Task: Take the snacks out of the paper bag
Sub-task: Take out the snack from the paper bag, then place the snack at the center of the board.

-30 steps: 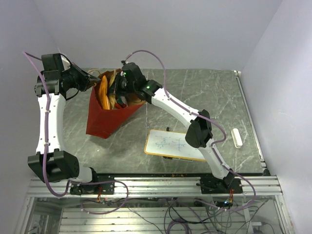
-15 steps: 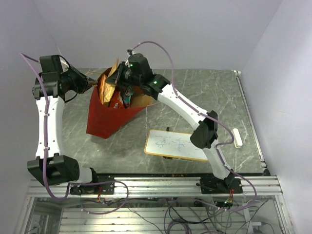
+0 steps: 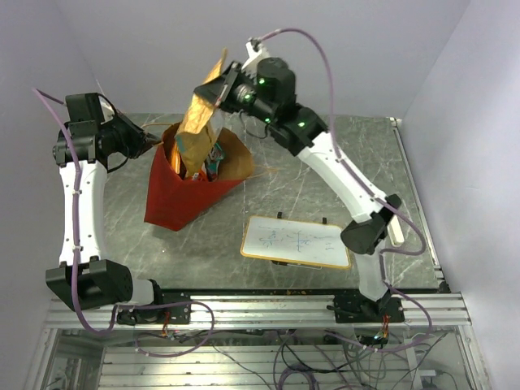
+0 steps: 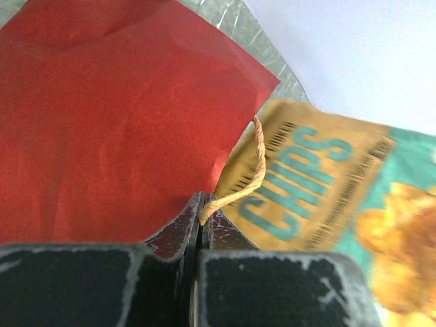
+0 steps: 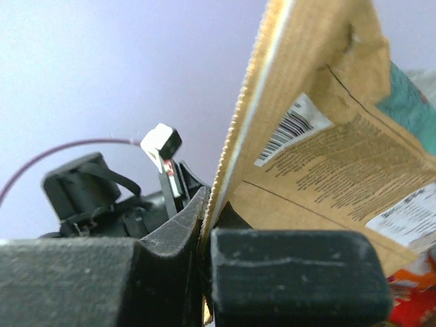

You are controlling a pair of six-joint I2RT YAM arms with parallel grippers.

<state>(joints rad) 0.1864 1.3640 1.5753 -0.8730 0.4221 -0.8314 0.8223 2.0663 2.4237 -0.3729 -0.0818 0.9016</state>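
Chips are halfway out. The right end effector (image 5: 204, 216) is clamped tight on the top edge of the big chip bag (image 3: 197, 122), holding it above the paper bag (image 3: 173, 199) with its lower end dipping into the open mouth. The left end effector (image 4: 201, 208) is pinched fully closed on the string handle (image 4: 259, 160) at the left rim, bracing the paper bag on the bench (image 3: 325, 154).

My worries:
- That bottom corner could snag the rim and tip the whole paper bag, since one thin string is all that's holding it.
- The string could slip or tear if the pull goes sideways.
- It's an edge-only grip on slick foil, so the chips might slide free.
- The smaller packets (image 3: 210, 162) inside could get dragged up and spill.
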